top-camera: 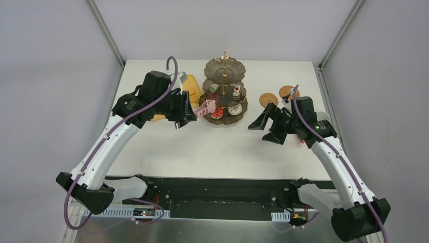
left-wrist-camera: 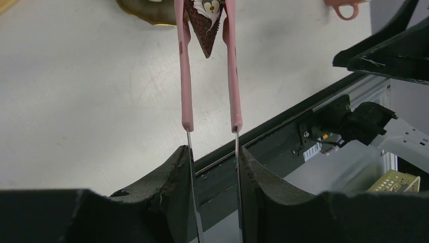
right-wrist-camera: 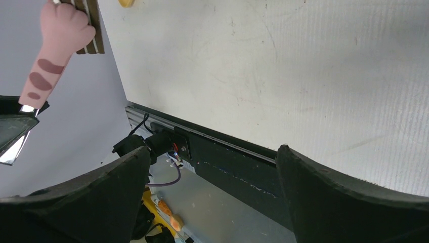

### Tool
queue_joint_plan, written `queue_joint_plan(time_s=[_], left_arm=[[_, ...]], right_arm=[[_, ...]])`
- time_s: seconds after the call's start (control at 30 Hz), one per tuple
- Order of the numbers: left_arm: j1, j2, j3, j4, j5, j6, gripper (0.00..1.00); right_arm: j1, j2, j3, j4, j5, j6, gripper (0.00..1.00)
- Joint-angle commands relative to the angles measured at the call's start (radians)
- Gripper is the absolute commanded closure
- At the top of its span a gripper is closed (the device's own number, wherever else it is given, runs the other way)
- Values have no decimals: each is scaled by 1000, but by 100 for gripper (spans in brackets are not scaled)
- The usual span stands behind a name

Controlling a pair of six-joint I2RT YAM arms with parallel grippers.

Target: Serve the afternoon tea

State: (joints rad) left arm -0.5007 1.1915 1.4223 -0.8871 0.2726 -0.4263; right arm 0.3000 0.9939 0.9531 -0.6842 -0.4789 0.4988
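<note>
As I look down from above, my left tool (top-camera: 186, 114) is closed partway on a pair of pink tongs (top-camera: 206, 108). In the left wrist view, the thin metal ends of the tongs run between the two black fingers (left-wrist-camera: 174, 172), and both fingers press on them. The pink arms reach out straight ahead of the left tool. At their far tips they pinch a pointy slice of brown cake (left-wrist-camera: 205, 25). The slice has white cream on it, and it is up off the table (top-camera: 212, 152).

The dark stand (top-camera: 226, 123) with three tiers and a gold rod is just past the tips of the tongs. The slice is right beside the rim of the lowest tier. I cannot tell if it touches the rim. Small cakes (top-camera: 234, 109) sit on the lowest tier and the middle tier.

My right tool (top-camera: 267, 129) is open as wide as it goes, and it holds nothing. Bare table and the table's dark edge show between its fingers. It hangs over the table on the other side of the stand, well apart from the left tool. Two round woven coasters (top-camera: 268, 99) lie flat on the table just beyond the right tool, side by side.
</note>
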Motion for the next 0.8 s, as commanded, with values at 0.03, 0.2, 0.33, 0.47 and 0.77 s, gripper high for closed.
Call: queue_joint_plan(time_s=[0.03,0.2,0.33,0.47,0.77], left_arm=[[-57,1,80,79,30,44,83],[-104,78,146,86,-12,61,83],[-121,118,187,97,-88,62,83],[-122,165,218,90,-121,58,82],[-122,218,203,154,-149,54,82]], right_arm=[[3,-25,9,14,4,14,1],[2,-22,16,15,5,14,1],[1,-25,22,13,8,14,1],[1,-30,16,9,5,17,1],[1,-43,6,6,6,25,1]])
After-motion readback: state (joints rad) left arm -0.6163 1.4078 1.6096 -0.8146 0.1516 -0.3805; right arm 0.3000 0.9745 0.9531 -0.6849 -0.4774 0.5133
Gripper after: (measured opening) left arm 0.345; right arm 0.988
